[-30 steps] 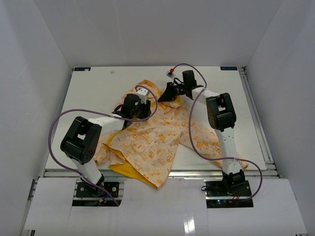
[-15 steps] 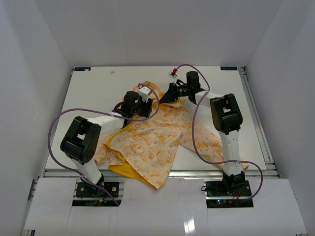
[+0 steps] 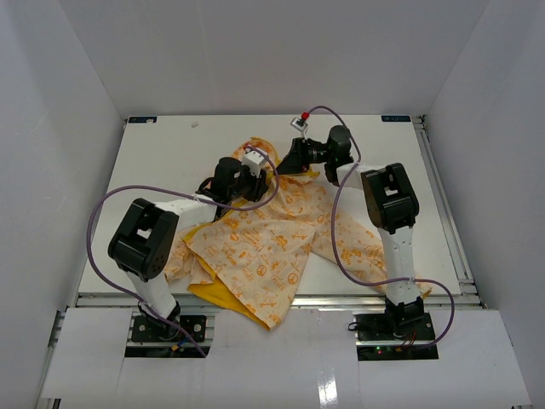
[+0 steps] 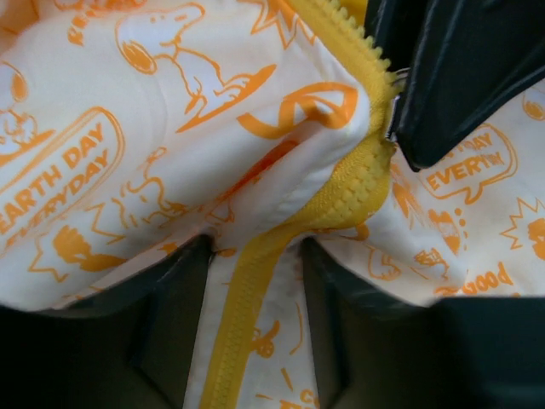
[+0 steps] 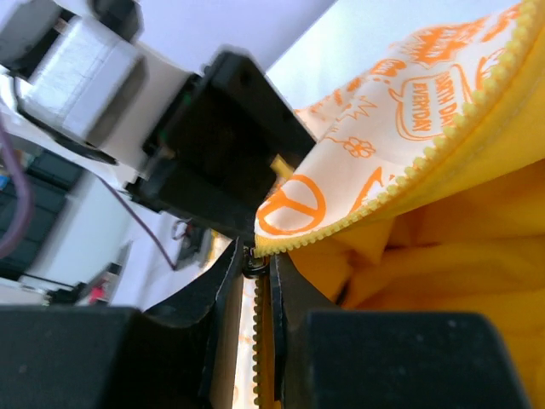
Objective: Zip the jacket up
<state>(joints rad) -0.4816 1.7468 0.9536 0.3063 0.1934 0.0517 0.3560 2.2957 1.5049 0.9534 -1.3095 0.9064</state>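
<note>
One jacket (image 3: 264, 247), two grippers: left fingers (image 4: 166, 328) are closing on its zipper (image 4: 255, 281), right fingers (image 5: 209, 311) clamp the slider (image 5: 253, 266).

Top view: the fingertips of the left gripper (image 3: 260, 173) and right gripper (image 3: 290, 160), at 12 o'clock of the jacket (image 3: 264, 243), are too small to resolve; the left arm (image 3: 170, 211) hides the garment's 9 o'clock edge. Left wrist view: cloth and the yellow zipper lie between the gripping faces. Right wrist view: blurred near fingers (image 5: 204, 315) hide most of the zipper slider (image 5: 254, 265) pinched between them.
</note>
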